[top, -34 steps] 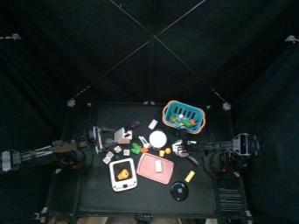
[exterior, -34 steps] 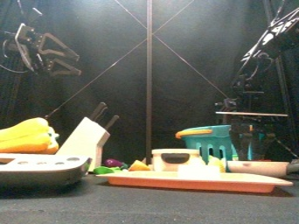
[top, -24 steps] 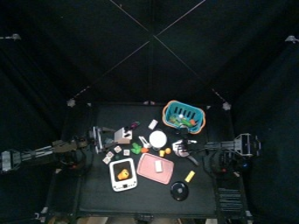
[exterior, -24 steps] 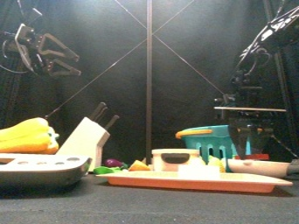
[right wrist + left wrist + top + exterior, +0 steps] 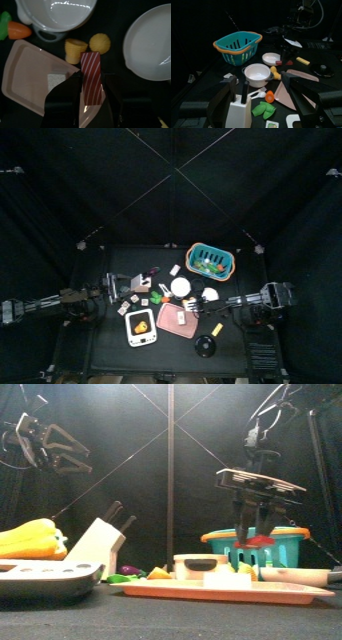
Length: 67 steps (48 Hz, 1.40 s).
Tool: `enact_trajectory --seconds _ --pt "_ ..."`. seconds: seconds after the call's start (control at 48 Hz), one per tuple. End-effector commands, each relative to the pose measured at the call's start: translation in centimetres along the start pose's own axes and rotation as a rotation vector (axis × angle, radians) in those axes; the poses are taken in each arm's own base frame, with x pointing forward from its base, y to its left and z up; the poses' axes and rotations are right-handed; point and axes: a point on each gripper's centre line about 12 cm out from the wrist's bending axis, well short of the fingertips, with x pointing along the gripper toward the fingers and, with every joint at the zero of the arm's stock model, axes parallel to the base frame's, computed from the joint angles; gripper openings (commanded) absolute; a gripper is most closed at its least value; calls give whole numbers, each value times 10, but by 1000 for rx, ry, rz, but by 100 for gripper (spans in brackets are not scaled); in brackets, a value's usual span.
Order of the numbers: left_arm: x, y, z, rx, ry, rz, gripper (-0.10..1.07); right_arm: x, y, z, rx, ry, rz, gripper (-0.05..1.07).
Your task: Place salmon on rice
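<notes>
Black curtains ring a cluttered bench. Right gripper (image 5: 90, 100) holds a salmon strip (image 5: 91, 75) beside the pink tray (image 5: 30, 65), where rice (image 5: 56, 80) waits; placing remains. Left gripper (image 5: 261, 90), open wide, rests.

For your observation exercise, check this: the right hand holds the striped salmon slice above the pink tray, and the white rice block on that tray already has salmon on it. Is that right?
One detail is wrong: the rice block is still bare, as the right wrist view shows. The rest stands: the right hand holds the striped salmon slice above the pink tray.
</notes>
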Motion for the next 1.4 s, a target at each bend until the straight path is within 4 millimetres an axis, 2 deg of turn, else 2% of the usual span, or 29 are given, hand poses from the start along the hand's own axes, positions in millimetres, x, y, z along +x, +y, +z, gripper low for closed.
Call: enact_trajectory --seconds 0.0,0.25,0.5,0.646,1.375 --pt "2 1 7 4 -18 0 102 -8 19 -8 20 -1 47 64" --pt "2 1 10 5 -25 2 102 -1 35 -33 85 2 41 64" --pt "2 2 9 6 -16 9 102 7 41 -46 119 5 20 64" --pt "2 2 9 5 -12 12 102 14 41 -46 118 1 6 64" --pt "2 4 6 6 10 24 103 19 41 -43 92 -34 -21 65"
